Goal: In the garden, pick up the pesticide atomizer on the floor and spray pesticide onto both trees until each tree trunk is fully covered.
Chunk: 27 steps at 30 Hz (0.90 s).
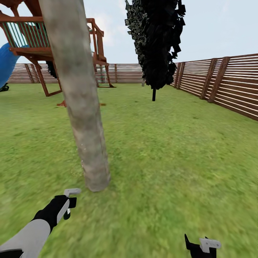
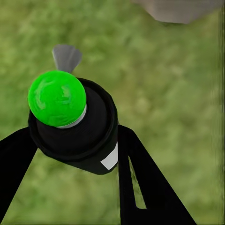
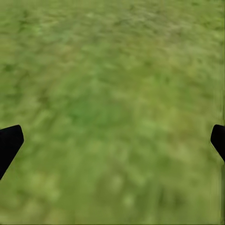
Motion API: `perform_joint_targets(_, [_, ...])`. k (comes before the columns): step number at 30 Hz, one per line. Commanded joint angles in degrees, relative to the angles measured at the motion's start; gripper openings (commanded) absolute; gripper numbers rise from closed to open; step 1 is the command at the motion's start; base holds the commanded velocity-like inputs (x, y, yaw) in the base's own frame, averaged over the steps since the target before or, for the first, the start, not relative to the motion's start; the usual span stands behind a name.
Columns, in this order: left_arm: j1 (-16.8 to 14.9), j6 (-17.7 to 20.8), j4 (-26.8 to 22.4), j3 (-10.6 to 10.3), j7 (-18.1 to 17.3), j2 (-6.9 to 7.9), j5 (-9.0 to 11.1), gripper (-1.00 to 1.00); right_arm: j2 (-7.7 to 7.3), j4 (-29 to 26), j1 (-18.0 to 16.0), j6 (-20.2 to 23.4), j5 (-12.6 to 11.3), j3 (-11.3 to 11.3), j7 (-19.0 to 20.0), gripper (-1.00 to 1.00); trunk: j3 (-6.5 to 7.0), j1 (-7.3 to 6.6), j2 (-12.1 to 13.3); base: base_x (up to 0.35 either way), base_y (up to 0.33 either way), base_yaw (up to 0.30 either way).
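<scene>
The atomizer (image 2: 75, 124), a black bottle with a bright green ball top and a grey nozzle, sits clamped between the fingers of the left pincer (image 2: 77, 140), low at the near left over the lawn (image 1: 161, 150). Just beyond it rises the thick grey-beige tree trunk (image 1: 80, 96), with a few pale specks on its bark. The right pincer (image 3: 112, 136) hangs at the near right, fingers spread wide. A dark tree (image 1: 156, 43), a wooden play tower (image 1: 32, 36) and a slat fence (image 1: 222, 82) stand far off.
</scene>
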Motion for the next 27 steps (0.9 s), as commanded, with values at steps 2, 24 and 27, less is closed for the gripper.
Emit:
perform_joint_targets(2, [-0.01, 0.32, -0.12, 0.13, 0.22, -0.02, 0.2, -1.0, 0.01, 0.05, -0.05, -0.21, 0.01, -0.49, 0.54, 1.0, -0.05, 0.0, -0.02, 0.106, -0.254, 0.003])
perform_joint_targets(24, [-0.01, 0.32, -0.12, 0.13, 0.18, -0.1, 0.21, -1.0, 0.01, 0.05, -0.05, -0.21, 0.01, -0.49, 0.53, 1.0, -0.05, 0.0, -0.02, 0.028, -0.267, 0.152])
perform_joint_targets(27, [-0.01, 0.32, -0.12, 0.13, 0.15, -0.11, 0.2, -1.0, 0.02, 0.05, -0.05, -0.21, -0.01, -0.49, 0.54, 1.0, -0.05, 0.0, -0.02, 0.093, -0.269, 0.277])
